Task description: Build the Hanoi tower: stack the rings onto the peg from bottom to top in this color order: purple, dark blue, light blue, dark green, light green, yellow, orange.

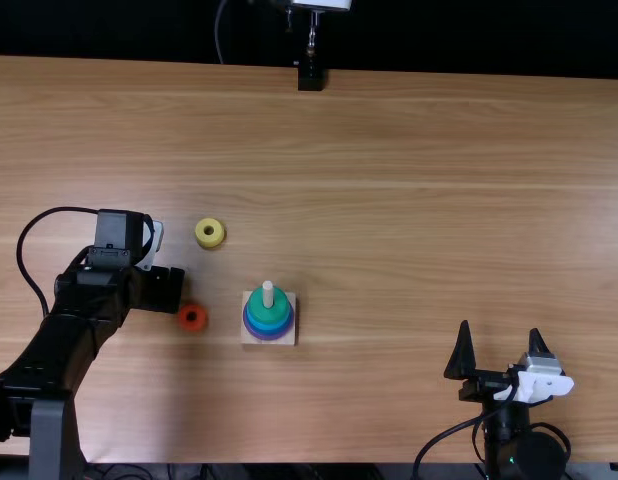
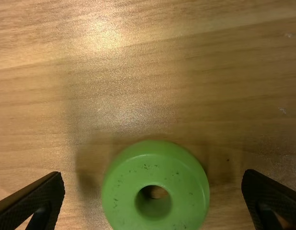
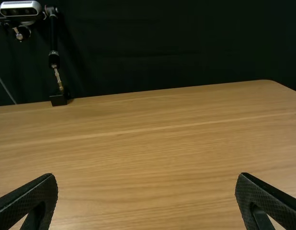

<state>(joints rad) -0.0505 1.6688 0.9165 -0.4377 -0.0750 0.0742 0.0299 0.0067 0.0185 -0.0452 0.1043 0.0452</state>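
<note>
Widely open, empty, left pincer [image 1: 162, 290] leaves room beside the light green ring [image 2: 123, 191]; right pincer [image 1: 500, 328] gapes empty.

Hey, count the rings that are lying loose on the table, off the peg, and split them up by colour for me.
Yellow ring: 1
Orange ring: 1
Light green ring, between the left gripper's open fingers: 1
Total: 3
</note>
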